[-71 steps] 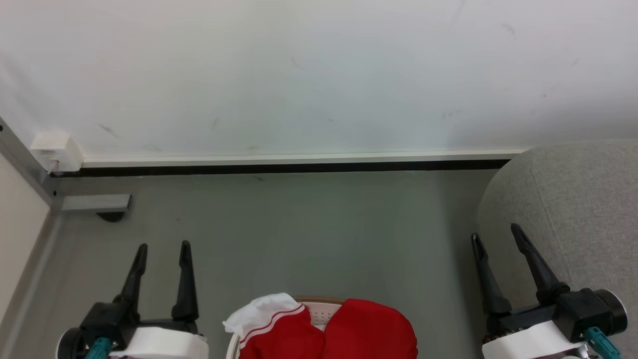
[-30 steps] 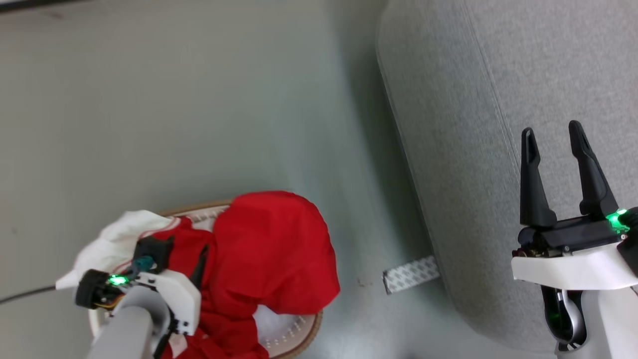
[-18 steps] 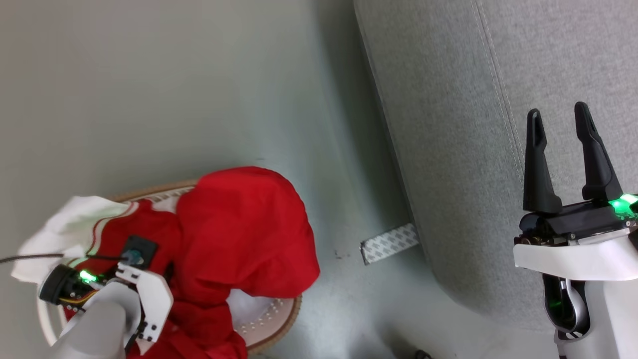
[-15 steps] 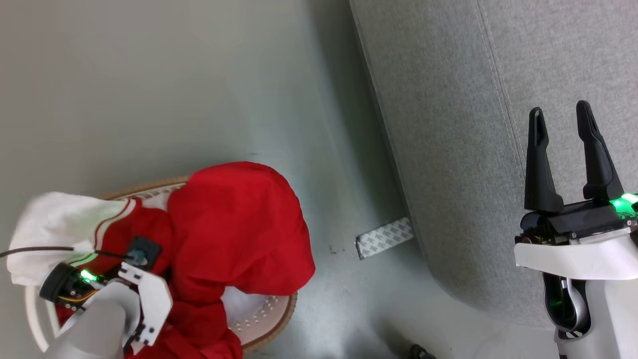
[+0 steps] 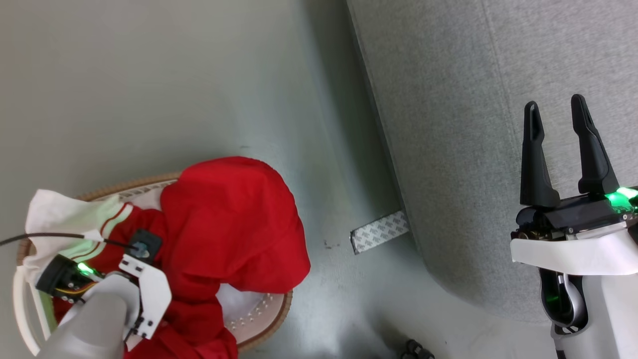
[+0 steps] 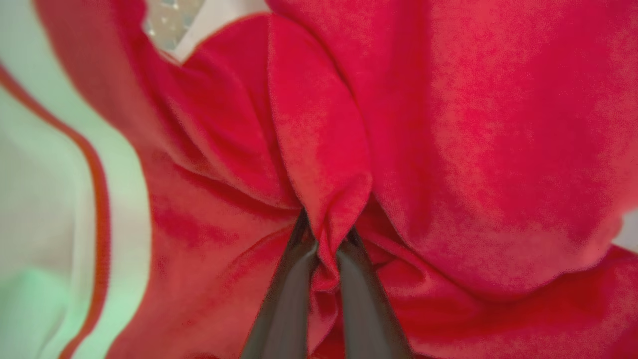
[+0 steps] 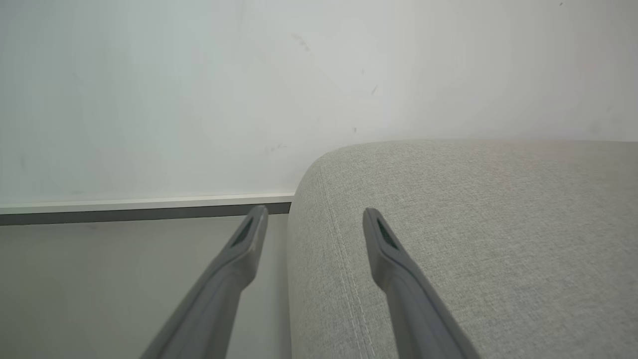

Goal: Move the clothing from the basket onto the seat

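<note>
Two dark left fingers (image 6: 284, 304) were clenched tight on a raised fold of the clothing (image 6: 448, 149), with the red fabric bunched up right between their tips in the left wrist view. Just left of those fingers in that view was the white collar (image 6: 40, 199), with a thin red line running along it. More red folds were packed in on both sides and past the tips, all pretty blurry that close up.

From the head view, the pale left forearm (image 5: 94, 324) reached down into the pile, and a thin black cable (image 5: 45, 236) trailed off from it. All the red stuff was heaped in the basket (image 5: 251, 313) around those fingers, and one big rounded lump spilled over the rim on the side toward the seat (image 5: 448, 124). The basket stood on the grey floor (image 5: 149, 75). A small grey patterned strip (image 5: 380, 232) lay on the floor between the basket and the seat, right at the seat's base.

Well apart from all that, the right fingers (image 5: 533, 164) were spread wide and held nothing, hovering over the grey seat. In the right wrist view, the seat's rounded edge ran up between the two of them. Farther out past their tips were a pale baseboard (image 7: 139, 203) and then the white wall (image 7: 199, 99).
</note>
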Robot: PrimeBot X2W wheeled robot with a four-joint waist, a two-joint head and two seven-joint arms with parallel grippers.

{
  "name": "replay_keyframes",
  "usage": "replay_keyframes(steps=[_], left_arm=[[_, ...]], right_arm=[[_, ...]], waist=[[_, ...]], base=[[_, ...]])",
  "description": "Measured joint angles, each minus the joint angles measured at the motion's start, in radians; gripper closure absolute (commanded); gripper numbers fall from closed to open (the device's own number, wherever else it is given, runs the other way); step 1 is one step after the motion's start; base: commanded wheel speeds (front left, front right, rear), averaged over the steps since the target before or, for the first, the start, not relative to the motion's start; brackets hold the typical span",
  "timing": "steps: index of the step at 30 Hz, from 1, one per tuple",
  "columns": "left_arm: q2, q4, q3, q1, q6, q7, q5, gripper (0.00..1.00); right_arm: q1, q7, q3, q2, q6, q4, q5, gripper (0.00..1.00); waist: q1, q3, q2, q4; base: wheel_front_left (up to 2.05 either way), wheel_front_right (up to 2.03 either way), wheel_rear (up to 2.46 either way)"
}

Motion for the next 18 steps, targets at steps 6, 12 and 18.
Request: replay_keyframes(steps=[6,12,18], left_arm=[[-0.042,0.003,0.010,0.029,0.000,-0.038,-0.040,1.00],[-0.131,0.004,0.057,0.076,0.002,-0.100,-0.118,1.00],[-0.194,-0.013,0.075,0.120,0.001,-0.151,-0.179,1.00]], right_arm=[[-0.003,0.000,-0.009,0.000,0.000,0.015,-0.017,0.00],[0.016,0.000,-0.023,0.001,0.000,0.043,-0.068,0.00],[0.042,0.000,-0.019,0.002,0.000,0.063,-0.112,0.00]], waist=[[0.0000,-0.067,0.0000,0.015],[-0.0001,-0.188,-0.0001,0.061],[-0.0002,-0.322,-0.0001,0.138]], base=[[0.00,0.00,0.00],[0.00,0.00,0.00],[0.00,0.00,0.00]])
